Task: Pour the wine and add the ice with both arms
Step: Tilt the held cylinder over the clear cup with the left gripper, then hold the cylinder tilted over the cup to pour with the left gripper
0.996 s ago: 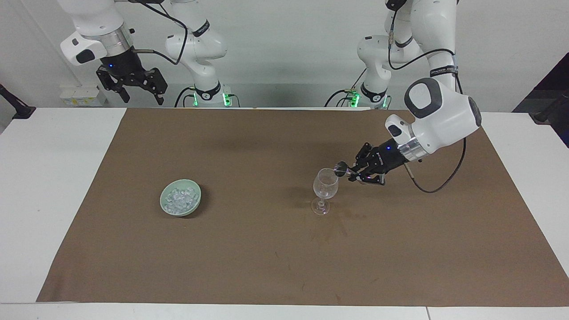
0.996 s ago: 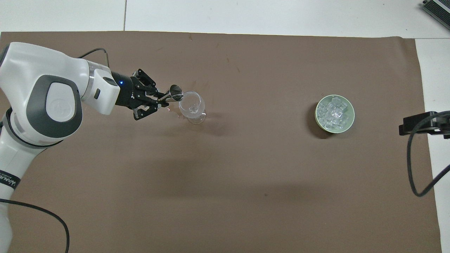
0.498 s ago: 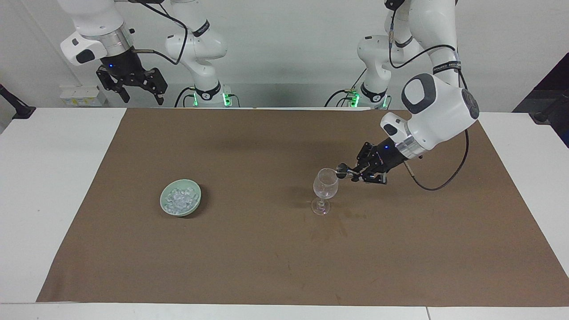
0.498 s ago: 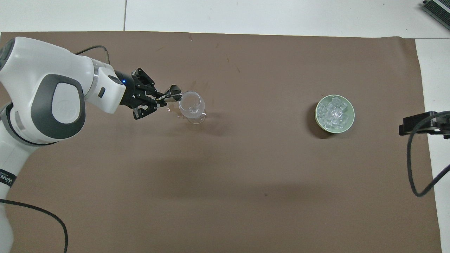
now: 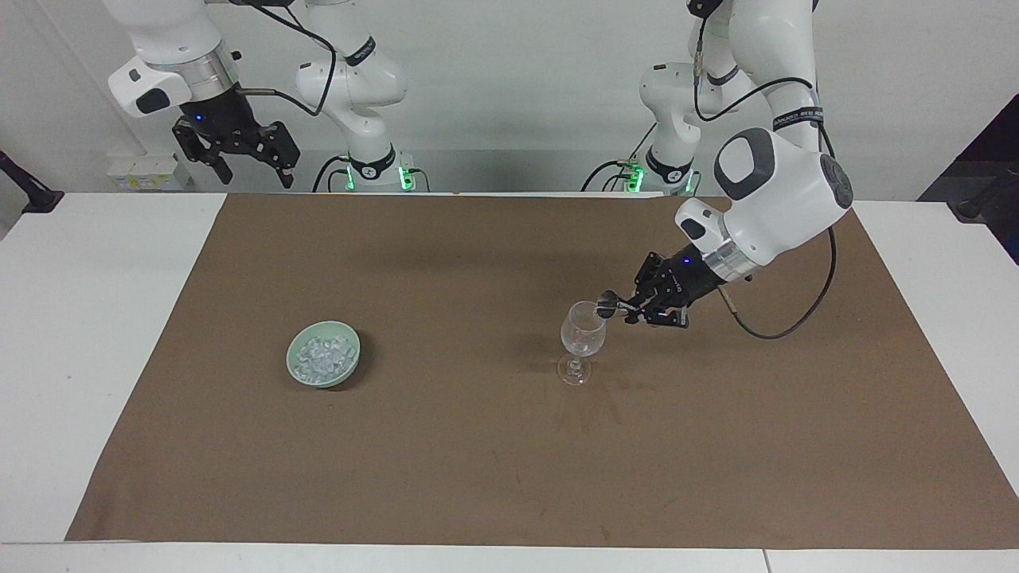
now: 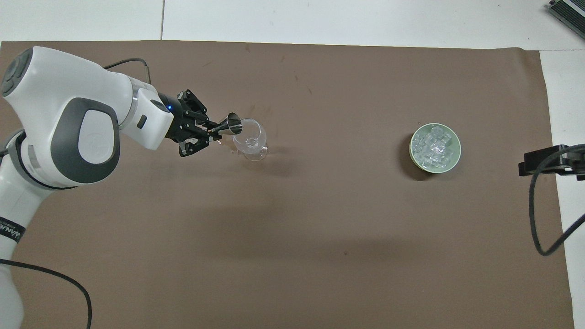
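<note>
Two arms: left gripper (image 5: 623,306) pinches metal jigger (image 5: 609,302), tipped at wine glass (image 5: 582,334) rim, 3 o'clock side in facing view. Right gripper (image 5: 248,165) spread, waiting aloft. Ice (image 5: 322,356) in green bowl (image 5: 297,368) toward right arm's end.

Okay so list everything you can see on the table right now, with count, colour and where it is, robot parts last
Clear stemmed wine glass: one, transparent, upright on the mat toward the left arm's end.
Small metal measuring cup: one, silvery, tipped at the glass's rim, held by the left gripper.
Pale green bowl: one, on the mat toward the right arm's end.
Ice cubes: a heap, whitish-clear, in the bowl.
Brown paper mat: one, covering most of the white table.
Left gripper: black, shut on the cup, beside the glass.
Right gripper: black, open, waiting raised over the right arm's end of the table.
</note>
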`<state>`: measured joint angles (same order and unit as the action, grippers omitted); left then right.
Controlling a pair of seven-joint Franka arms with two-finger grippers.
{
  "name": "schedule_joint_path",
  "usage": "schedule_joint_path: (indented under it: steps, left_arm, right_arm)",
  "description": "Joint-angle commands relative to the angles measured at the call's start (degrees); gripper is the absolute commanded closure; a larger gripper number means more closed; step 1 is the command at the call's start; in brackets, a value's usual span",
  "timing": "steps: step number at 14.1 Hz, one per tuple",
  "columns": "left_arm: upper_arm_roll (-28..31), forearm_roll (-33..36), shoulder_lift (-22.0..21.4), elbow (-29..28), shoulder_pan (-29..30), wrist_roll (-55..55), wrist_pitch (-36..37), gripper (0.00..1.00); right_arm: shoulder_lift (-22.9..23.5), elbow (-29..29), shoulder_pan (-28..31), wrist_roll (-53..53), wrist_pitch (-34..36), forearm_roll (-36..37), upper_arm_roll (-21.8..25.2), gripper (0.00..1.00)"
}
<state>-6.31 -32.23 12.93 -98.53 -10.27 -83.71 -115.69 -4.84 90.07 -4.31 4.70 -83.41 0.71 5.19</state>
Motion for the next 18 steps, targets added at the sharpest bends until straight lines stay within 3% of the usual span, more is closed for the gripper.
schedule_joint_path:
  steps: [1, 18]
  left_arm:
    - [0.9, 1.6, -0.2, 0.3, -1.3, 1.9, -0.8, 1.00]
    - [0.9, 9.4, 0.1, 1.8, -3.8, 9.1, -0.8, 1.00]
  right_arm:
    - [-0.9, 0.7, 0.5, -1.1, 0.0, -1.5, 0.1, 0.00]
    - [-0.9, 0.7, 0.5, -1.1, 0.0, -1.5, 0.1, 0.00]
